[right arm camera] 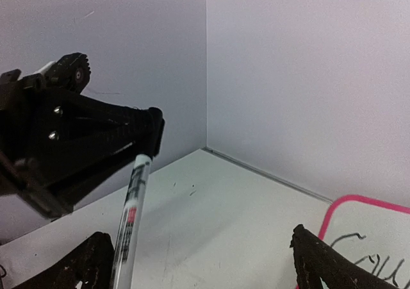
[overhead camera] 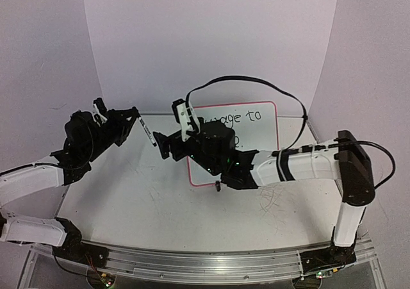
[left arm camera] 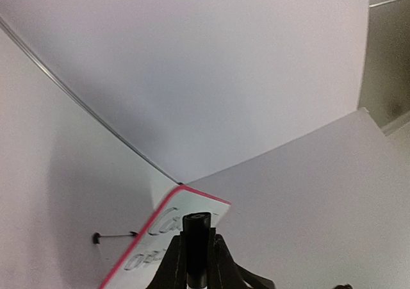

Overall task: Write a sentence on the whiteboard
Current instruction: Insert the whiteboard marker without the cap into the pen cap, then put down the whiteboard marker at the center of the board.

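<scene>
The whiteboard (overhead camera: 256, 132) has a pink frame and dark handwriting and lies at the back centre, partly under my right arm. Its corner shows in the left wrist view (left arm camera: 168, 234) and the right wrist view (right arm camera: 368, 238). My left gripper (overhead camera: 134, 115) is shut on the black end of a white marker (overhead camera: 147, 133) and holds it above the table, slanting down to the right. The left wrist view shows its gripper (left arm camera: 196, 241) clamped on that black end (left arm camera: 196, 225). My right gripper (overhead camera: 164, 145) is open at the marker's lower end. In the right wrist view the marker (right arm camera: 131, 218) passes just inside one finger (right arm camera: 90, 266) of my open right gripper (right arm camera: 205, 270).
White walls close in the back and both sides. A black cable (overhead camera: 256, 81) arcs over the whiteboard from my right wrist. Faint scribbles (overhead camera: 269, 199) mark the tabletop in front of my right forearm. A metal rail (overhead camera: 205, 263) runs along the near edge.
</scene>
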Action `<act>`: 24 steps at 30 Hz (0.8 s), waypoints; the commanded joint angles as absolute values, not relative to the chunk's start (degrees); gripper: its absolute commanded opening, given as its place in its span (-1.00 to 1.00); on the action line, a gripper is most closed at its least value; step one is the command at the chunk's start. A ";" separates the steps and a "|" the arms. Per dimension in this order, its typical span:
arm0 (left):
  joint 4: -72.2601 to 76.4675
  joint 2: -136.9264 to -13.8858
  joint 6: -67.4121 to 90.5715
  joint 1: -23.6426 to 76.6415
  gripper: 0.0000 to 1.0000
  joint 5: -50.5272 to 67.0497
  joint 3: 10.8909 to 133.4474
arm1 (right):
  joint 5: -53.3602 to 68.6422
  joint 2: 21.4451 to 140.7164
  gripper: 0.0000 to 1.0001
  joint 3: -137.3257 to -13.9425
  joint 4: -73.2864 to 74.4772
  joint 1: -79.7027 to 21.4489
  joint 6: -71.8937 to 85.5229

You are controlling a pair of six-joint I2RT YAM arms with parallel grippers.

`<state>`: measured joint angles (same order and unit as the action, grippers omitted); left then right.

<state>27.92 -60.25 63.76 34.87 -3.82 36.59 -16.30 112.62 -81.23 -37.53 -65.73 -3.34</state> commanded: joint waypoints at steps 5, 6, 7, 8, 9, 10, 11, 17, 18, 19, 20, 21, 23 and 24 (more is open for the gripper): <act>-6.23 -70.86 43.00 29.54 -1.00 -4.70 47.83 | -21.47 84.04 0.97 -66.51 -17.92 -65.65 2.63; -7.28 -72.95 41.08 29.56 -1.00 -4.48 47.89 | -24.26 81.08 0.97 -66.19 -14.29 -65.55 2.02; -8.68 -75.05 39.54 29.51 -1.00 -4.64 48.03 | -27.10 78.97 0.97 -66.22 -10.85 -65.39 1.26; -9.69 -76.42 38.44 29.48 -1.00 -5.09 47.88 | -29.44 76.76 0.97 -66.44 -8.00 -65.23 0.75; -10.14 -77.46 37.71 29.48 -1.00 -5.63 47.29 | -31.86 74.57 0.97 -66.70 -5.76 -65.09 0.52; -10.08 -78.69 37.19 29.47 -1.00 -6.14 46.41 | -34.38 72.47 0.97 -66.93 -4.00 -64.94 0.01; -10.05 -79.90 36.35 29.47 -1.00 -6.20 46.23 | -36.11 70.11 0.97 -67.00 -2.78 -64.83 -1.15; -10.57 -86.12 33.89 29.55 -0.96 -5.75 46.77 | -42.44 61.41 0.97 -67.51 2.01 -64.49 -2.33; -11.36 -87.16 33.69 29.55 -0.92 -5.59 47.29 | -43.38 60.33 0.96 -67.55 2.21 -64.45 -2.28; -11.82 -88.12 33.59 29.54 -0.85 -5.48 47.62 | -44.54 59.52 0.97 -67.78 2.52 -64.43 -2.29; -12.13 -88.74 33.69 29.53 -0.77 -5.45 47.73 | -46.08 59.06 0.97 -68.16 2.89 -64.42 -2.35; -12.26 -88.94 34.02 29.53 -0.69 -5.66 47.70 | -47.70 58.78 0.97 -68.82 3.45 -64.42 -2.32; -12.49 -88.65 34.50 29.57 -0.50 -6.53 47.54 | -50.25 58.26 0.97 -70.31 4.33 -64.44 -2.63; -12.71 -88.17 34.68 29.54 -0.40 -7.13 47.54 | -50.98 58.02 0.97 -71.00 4.64 -64.44 -3.01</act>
